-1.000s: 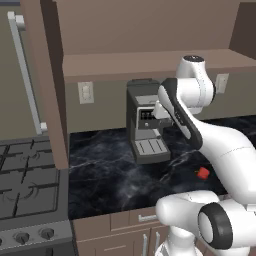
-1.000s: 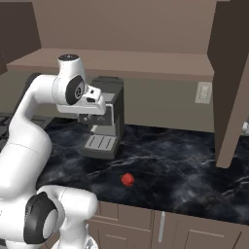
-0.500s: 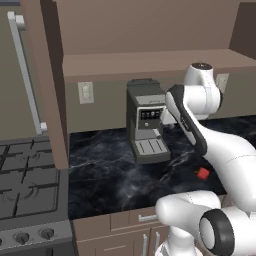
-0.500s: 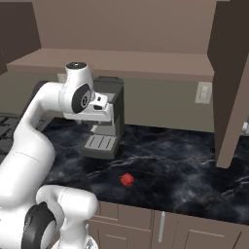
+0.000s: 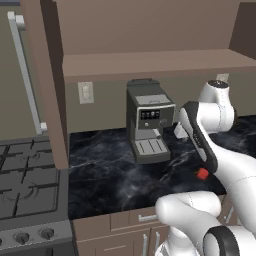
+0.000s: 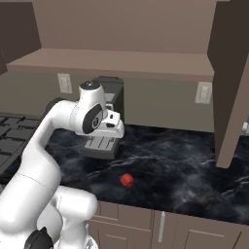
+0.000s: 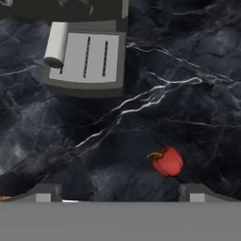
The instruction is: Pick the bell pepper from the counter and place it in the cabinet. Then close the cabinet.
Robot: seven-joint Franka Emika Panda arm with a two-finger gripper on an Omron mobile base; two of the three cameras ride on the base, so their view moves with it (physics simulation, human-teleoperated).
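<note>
The bell pepper (image 7: 167, 161) is small, glossy and red with a green stem. It lies alone on the black marbled counter (image 7: 179, 70), and it also shows as the pepper (image 5: 202, 173) (image 6: 127, 180) near the counter's front edge. My gripper (image 7: 118, 194) hangs above the counter, open and holding nothing, with the pepper just inside its right fingertip (image 7: 193, 193). The hand (image 6: 115, 129) hovers in front of the coffee machine, up and left of the pepper. The cabinet (image 5: 150, 62) above is open, with its shelf board bare.
A grey coffee machine (image 5: 149, 120) stands at the back of the counter, its drip tray (image 7: 87, 59) ahead of the hand. The cabinet's open doors (image 5: 47, 85) (image 6: 236, 78) jut out on both sides. A stove (image 5: 25, 190) lies to the left.
The arm has swung away from the coffee machine's front and lowered its hand over the counter, nearer the pepper. The pepper has not moved.
</note>
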